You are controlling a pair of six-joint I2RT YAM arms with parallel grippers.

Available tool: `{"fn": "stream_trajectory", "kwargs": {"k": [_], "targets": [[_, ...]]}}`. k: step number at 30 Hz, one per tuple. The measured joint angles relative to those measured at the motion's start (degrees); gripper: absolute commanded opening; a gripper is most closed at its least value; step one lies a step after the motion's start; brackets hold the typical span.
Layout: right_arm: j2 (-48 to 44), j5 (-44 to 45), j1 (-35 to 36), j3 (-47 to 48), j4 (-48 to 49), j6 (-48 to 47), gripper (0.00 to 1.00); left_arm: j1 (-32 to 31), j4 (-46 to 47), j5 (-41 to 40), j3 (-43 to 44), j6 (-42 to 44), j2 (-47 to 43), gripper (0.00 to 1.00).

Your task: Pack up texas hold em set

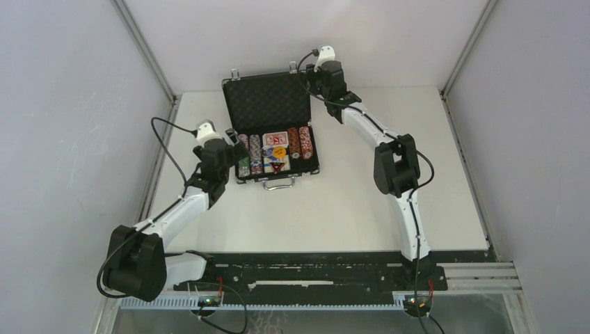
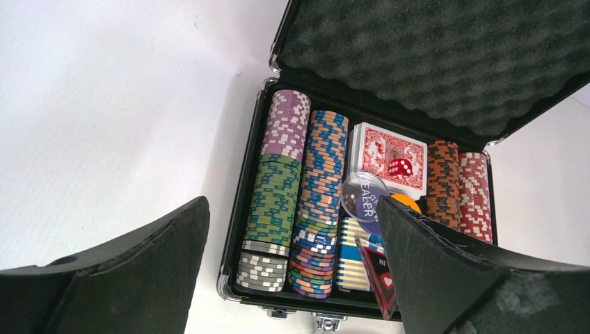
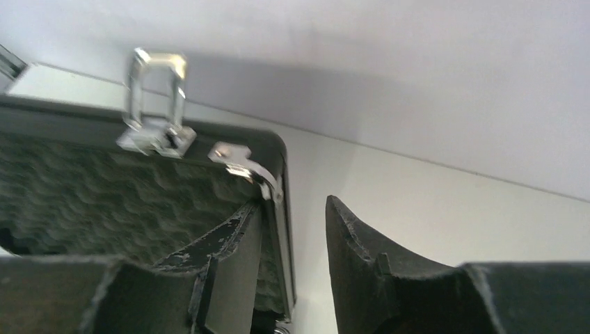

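The black silver-edged case (image 1: pixel 278 175) lies open at the table's back middle, its foam-lined lid (image 1: pixel 266 104) raised. Rows of striped poker chips (image 2: pixel 323 174) fill it, with a red card deck (image 2: pixel 387 153) bearing a red die (image 2: pixel 400 167), a clear dealer button (image 2: pixel 362 198), an orange button (image 2: pixel 403 202) and a blue striped deck (image 2: pixel 351 254). My left gripper (image 1: pixel 238 149) is open and empty above the case's left side (image 2: pixel 292 205). My right gripper (image 1: pixel 312 78) is closing, its fingers (image 3: pixel 362 243) straddling the lid's right rim (image 3: pixel 282 209), one against the foam (image 3: pixel 104 188).
The case's metal handle (image 1: pixel 278 185) points toward the arms. Silver latch hasps (image 3: pixel 156 97) stand on the lid's top edge. White enclosure walls rise close behind the lid. White tabletop (image 1: pixel 334 216) lies between the case and the arm bases.
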Motion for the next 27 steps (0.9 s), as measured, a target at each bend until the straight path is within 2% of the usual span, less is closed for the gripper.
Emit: {"fn": "stream_trajectory", "kwargs": {"k": [4,6,8,11,18,25,26,27], "targets": [[2.7,-1.2,-0.7,0.7,-1.0,0.1,0.41,0.0,0.0,0.0,0.0,0.0,1.0,0.94],[3.2,-1.7,-0.7,0.7,-1.0,0.2,0.36,0.0,0.0,0.1,0.0,0.0,1.6,0.94],[3.3,-2.1,-0.7,0.7,-1.0,0.2,0.19,0.0,0.0,0.5,0.0,0.0,2.2,0.94],[3.3,-3.0,-0.7,0.7,-0.8,0.0,0.00,0.1,0.0,0.9,0.0,0.0,2.6,0.94],[2.5,-3.0,-0.3,-2.5,3.0,-1.2,0.00,0.3,0.0,1.3,0.0,0.0,2.8,0.93],[-7.6,-0.2,2.0,-19.7,12.2,-3.5,0.00,0.4,0.5,2.0,0.0,-0.5,2.8,0.93],[-9.3,0.6,2.6,-22.4,13.2,-3.8,0.02,0.4,0.5,2.2,0.0,-0.6,2.6,0.92],[-10.8,1.4,3.1,-24.6,13.9,-4.2,0.11,0.4,0.6,2.5,-0.2,-0.7,2.4,0.92]]}}
